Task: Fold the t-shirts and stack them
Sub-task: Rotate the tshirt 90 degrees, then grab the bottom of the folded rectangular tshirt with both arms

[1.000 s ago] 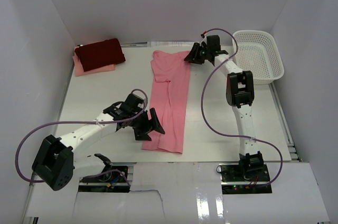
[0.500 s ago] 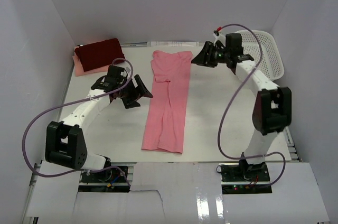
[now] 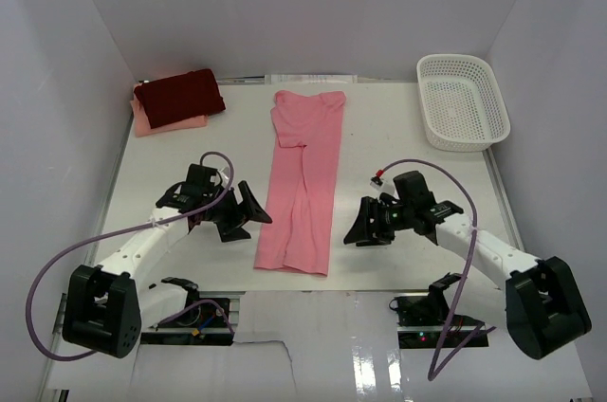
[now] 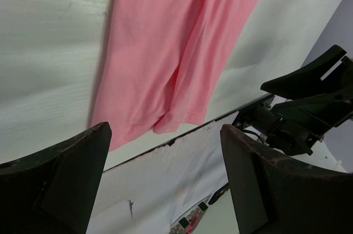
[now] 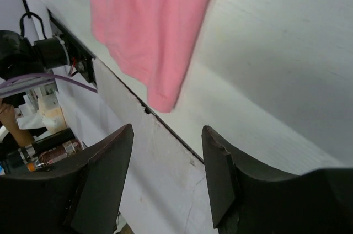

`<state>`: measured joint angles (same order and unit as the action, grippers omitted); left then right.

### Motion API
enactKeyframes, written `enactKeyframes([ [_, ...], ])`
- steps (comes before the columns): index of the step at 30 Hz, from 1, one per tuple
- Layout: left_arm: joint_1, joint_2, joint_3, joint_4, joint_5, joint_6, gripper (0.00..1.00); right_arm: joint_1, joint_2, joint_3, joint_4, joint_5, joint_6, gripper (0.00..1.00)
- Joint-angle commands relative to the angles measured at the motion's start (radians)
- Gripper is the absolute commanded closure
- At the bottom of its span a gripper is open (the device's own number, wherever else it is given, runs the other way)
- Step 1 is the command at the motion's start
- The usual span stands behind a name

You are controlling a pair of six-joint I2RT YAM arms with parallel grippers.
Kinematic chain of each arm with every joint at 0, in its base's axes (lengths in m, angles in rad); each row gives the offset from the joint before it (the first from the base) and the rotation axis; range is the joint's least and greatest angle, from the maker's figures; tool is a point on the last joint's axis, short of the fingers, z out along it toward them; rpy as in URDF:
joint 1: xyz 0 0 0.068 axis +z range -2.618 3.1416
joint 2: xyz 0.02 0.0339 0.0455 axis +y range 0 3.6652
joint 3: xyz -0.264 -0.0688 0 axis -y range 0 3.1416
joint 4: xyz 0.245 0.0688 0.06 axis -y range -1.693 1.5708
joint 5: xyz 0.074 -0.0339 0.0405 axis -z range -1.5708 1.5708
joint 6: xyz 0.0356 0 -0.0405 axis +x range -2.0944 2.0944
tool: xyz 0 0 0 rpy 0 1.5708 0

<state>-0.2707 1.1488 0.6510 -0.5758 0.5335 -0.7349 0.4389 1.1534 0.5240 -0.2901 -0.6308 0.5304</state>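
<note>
Salmon-pink t-shirt (image 3: pixel 303 184) lies flat mid-table (image 3: pixel 408 151), folded lengthwise into a narrow strip. Its long axis runs 12 to 6 o'clock, with the near end leaning a touch toward 7. The collar and sleeve end points to 12 and the hem end to 6, with the hem just short of the near table edge. A crease line runs down the middle of the strip. Left gripper (image 3: pixel 258 212) sits at the strip's 9 o'clock side near the hem, just beside the cloth; can't tell if it touches. Its jaws are spread wide and empty, and its wrist view shows the hem corner below, between the fingers, not gripped. Right gripper (image 3: pixel 358 225) is at the 3 o'clock side of the hem end, apart from the cloth and aimed at it, fingers parted and holding nothing. Dark maroon t-shirt (image 3: pixel 180 94) is folded and sits on top of the pale peach t-shirt (image 3: pixel 166 123) at 10 o'clock, in the far left corner. The peach one shows along the stack's near and left edges. White mesh basket (image 3: pixel 465 99) is at 2 o'clock, far right, well apart from all the shirts.
</note>
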Motion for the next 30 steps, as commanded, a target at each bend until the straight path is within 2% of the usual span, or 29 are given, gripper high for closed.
enactKeyframes([
  [1,-0.012,-0.070,-0.049,0.017,0.033,-0.021,0.09,0.059,-0.081,-0.022,0.057,0.011,0.110,0.40],
  [11,-0.039,-0.136,-0.163,0.004,0.014,-0.038,0.10,0.365,0.015,-0.117,0.282,0.117,0.377,0.39],
  [17,-0.059,-0.178,-0.171,-0.028,-0.093,-0.089,0.09,0.426,0.046,-0.194,0.466,0.169,0.506,0.39],
  [22,-0.059,-0.204,-0.192,-0.036,-0.153,-0.144,0.09,0.458,0.077,-0.197,0.516,0.282,0.572,0.39],
  [26,-0.059,-0.196,-0.195,-0.042,-0.191,-0.178,0.09,0.478,0.141,-0.185,0.580,0.301,0.615,0.39],
  [30,-0.059,-0.163,-0.214,-0.052,-0.224,-0.234,0.08,0.500,0.227,-0.136,0.574,0.316,0.614,0.40],
])
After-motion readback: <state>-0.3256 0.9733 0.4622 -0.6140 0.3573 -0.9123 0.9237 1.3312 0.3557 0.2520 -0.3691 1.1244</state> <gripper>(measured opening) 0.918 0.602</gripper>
